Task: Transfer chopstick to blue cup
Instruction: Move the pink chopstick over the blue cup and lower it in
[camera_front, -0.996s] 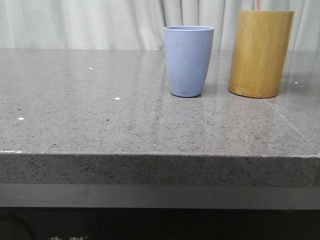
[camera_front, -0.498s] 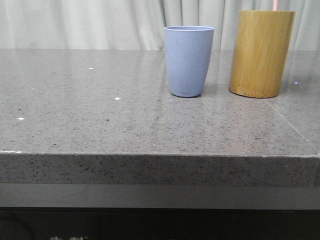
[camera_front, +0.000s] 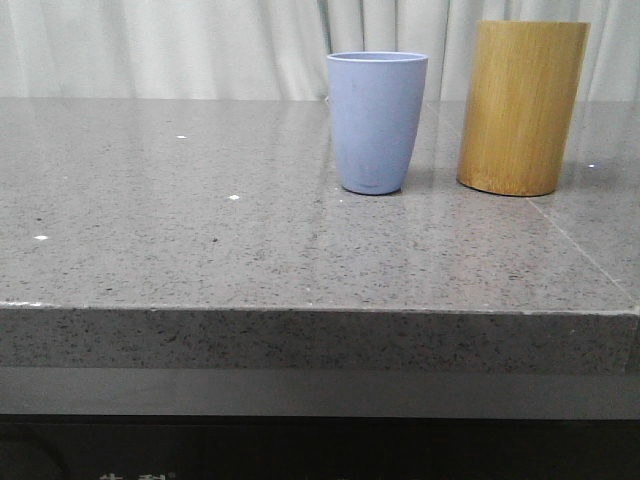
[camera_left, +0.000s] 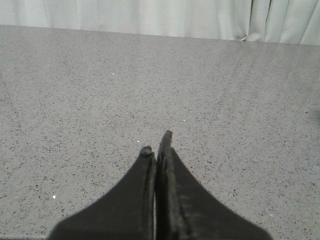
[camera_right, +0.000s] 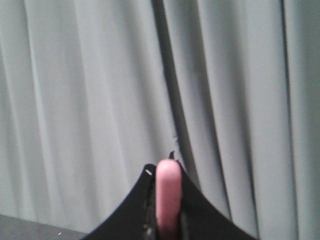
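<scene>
On the grey speckled stone table (camera_front: 200, 230), seen from the front, the blue cup (camera_front: 377, 122) is stood upright toward the far side, a little right of the middle. Just beside it, on its right and about level with it, a taller yellow-brown bamboo cylinder (camera_front: 522, 107) is also stood upright; the two are close but not touching, and a narrow strip of tabletop is seen between their bases. Pale pleated curtains (camera_front: 160, 45) are hung behind the table. What lies inside the cup or the cylinder cannot be told from this angle. In the right wrist view, the chopstick (camera_right: 168, 200) is seen as a pale pink rod with a rounded end, clamped between the dark fingers of the right gripper (camera_right: 166, 172), which are pressed against it on both sides; its tip is raised just past the fingertips. Behind it, the curtains are seen, with a sliver of the table at one corner, so the chopstick is held up off the tabletop. How it lies relative to the cup cannot be told. In the left wrist view, the left gripper (camera_left: 156, 149) is seen with its two dark fingers pressed together, nothing being held between them, above a bare stretch of the table, with the curtains at the far edge.
</scene>
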